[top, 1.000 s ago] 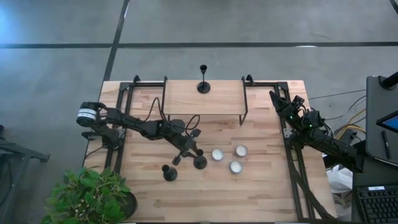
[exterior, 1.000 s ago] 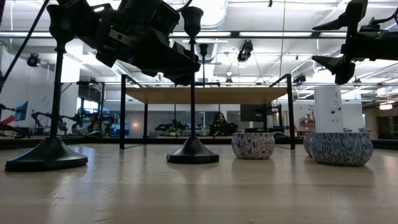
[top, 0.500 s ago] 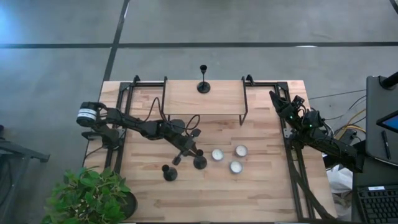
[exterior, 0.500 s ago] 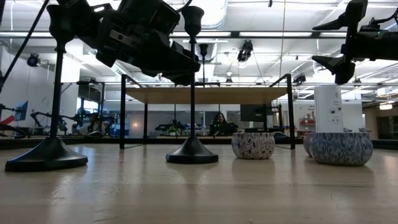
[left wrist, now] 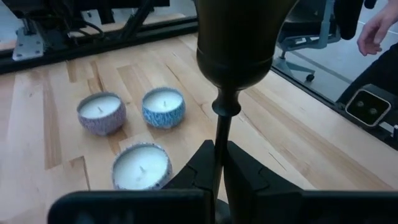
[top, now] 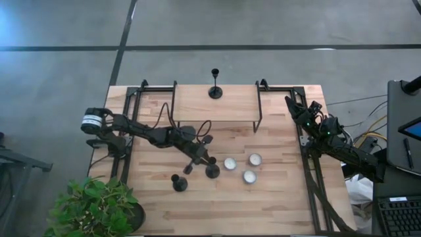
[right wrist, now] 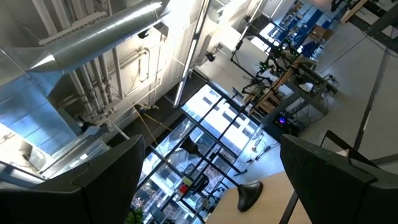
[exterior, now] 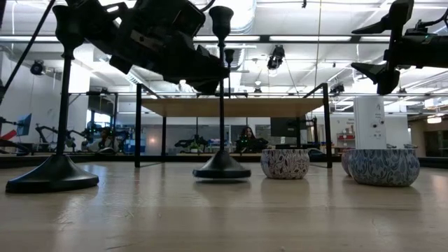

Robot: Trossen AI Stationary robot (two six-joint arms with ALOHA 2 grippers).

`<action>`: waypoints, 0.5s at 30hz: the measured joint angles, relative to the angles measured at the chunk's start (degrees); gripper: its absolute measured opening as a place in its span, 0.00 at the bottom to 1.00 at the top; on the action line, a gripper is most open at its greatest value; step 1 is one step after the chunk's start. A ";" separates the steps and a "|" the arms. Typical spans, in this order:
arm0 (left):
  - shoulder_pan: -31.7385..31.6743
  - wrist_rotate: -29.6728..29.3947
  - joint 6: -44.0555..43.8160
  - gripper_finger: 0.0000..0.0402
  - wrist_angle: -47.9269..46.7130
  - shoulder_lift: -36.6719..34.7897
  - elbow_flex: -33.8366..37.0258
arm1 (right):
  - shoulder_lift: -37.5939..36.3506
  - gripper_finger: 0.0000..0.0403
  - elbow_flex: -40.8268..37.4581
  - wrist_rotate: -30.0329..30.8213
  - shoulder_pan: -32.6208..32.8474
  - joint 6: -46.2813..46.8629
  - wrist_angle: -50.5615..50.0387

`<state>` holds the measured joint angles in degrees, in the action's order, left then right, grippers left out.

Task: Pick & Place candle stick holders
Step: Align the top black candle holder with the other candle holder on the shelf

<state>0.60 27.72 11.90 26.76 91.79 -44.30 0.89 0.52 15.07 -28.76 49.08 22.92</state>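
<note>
Left claw [top: 204, 160] is clamped on the thin stem of 1 holder [top: 212, 171], mid-frame in the high view, just left of the 3 candles [top: 229, 163]. In the low view its base [exterior: 222, 170] looks to be hanging just clear of the counter [exterior: 224, 217], with a thin shadow gap under it, so I'd call this the start of the lift. The left wrist view shows both fingers [left wrist: 202, 168] pinching the stem right below the little cup [left wrist: 242, 37], which is a decent grip point.

The other 2 holders: 1 sits at lower left of center on the counter [top: 179, 184], 1 is already up on the raised shelf [top: 215, 91] at the top of the frame. My guess is the shelf is the target.

How I'd do it well:
- lift straight up first, the candles are just beside the base and easy to bump
- keep the stem vertical, the heavy base will want to swing
- clear the shelf's black frame before moving over it
- set it down away from the holder already there

Right claw [top: 297, 105] is parked at the right edge of the counter, fingers spread wide, holding nothing.
</note>
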 joint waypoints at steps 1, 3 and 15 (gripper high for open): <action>0.00 0.00 -0.02 0.05 0.02 0.00 -0.32 | 0.00 0.91 0.01 0.00 -0.01 -0.02 0.02; -0.01 -0.01 -0.02 0.05 0.05 -0.01 -1.03 | 0.00 0.91 0.01 0.00 0.00 0.00 0.01; -1.54 -1.06 0.09 0.05 -6.49 -3.48 -2.90 | 0.00 0.91 0.00 0.02 -0.01 0.00 0.00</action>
<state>-0.94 26.65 12.00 20.26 88.31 -47.19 0.89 0.53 15.09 -28.77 49.08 22.92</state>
